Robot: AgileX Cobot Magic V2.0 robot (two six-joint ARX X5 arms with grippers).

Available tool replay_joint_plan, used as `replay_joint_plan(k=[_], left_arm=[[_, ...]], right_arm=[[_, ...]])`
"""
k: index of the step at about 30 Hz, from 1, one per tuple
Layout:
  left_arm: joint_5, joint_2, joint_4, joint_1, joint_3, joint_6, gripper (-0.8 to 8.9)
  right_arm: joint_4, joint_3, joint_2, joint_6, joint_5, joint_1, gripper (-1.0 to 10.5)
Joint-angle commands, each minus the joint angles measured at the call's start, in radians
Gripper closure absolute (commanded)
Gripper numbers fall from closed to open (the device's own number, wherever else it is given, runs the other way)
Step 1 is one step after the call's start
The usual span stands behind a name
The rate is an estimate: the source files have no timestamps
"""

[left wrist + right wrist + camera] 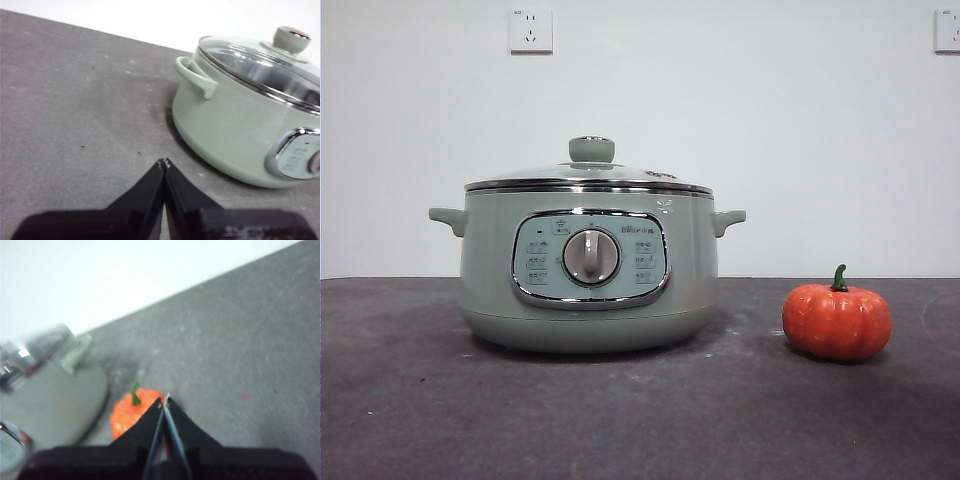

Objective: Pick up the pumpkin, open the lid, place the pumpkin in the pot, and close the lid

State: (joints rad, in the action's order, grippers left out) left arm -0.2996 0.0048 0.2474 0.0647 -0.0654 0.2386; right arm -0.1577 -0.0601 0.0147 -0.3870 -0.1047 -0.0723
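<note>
The pot [588, 270] sits on the dark counter [410, 400], ahead of and beside the left claw [164, 162], which is clenched on nothing, probably waiting for lid duty. The lid [588, 180] is seated on the pot's rim, so nothing is started. The pumpkin [131, 412] rests on the counter just beyond the right claw [164, 401], clenched and empty, apparently lined up for the pick.
</note>
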Motion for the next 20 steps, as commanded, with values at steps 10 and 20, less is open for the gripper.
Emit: replay_joint_plan(k=[10, 20], left_arm=[[-0.065, 0.172, 0.140, 0.002, -0.315, 0.009, 8.22], [-0.274, 0.434, 0.373, 0.002, -0.645, -0.206, 8.22]], right_arm=[[-0.140, -0.333, 0.223, 0.035, -0.134, -0.002, 9.6], [-0.560, -0.790, 0.540, 0.336, -0.344, -0.002, 9.6]])
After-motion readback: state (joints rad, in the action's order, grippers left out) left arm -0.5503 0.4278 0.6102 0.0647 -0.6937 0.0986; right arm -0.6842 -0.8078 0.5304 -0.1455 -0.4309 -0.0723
